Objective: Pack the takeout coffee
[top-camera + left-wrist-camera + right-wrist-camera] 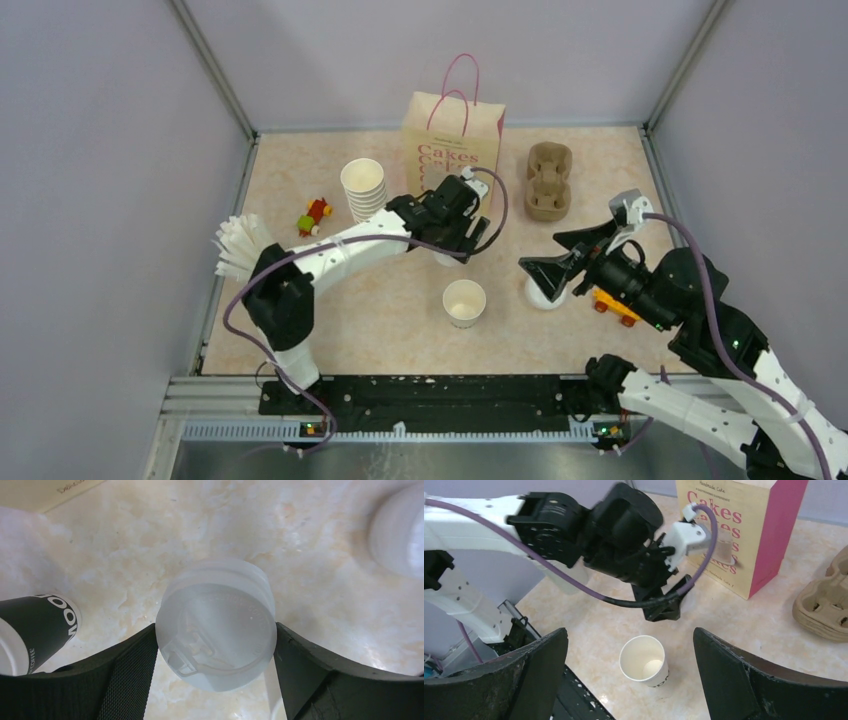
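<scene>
Now, left gripper (215, 629): wide, astride loose lid (216, 600); grip cannot be told.
Right gripper (629, 632): wide open, empty.

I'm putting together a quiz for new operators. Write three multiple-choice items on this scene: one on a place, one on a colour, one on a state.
1. In the top view, relative to the paper bag, the cup carrier lies: A) to its left B) to its right C) inside it.
2. The bag's side panel is: A) green B) black C) pink.
3. The lone cup mid-table is: A) upright and lidless B) lidded C) tipped over.

1 B: the carrier lies on the table, right of the bag.
2 C: the right wrist view shows it pink.
3 A: its open mouth faces up.
</scene>
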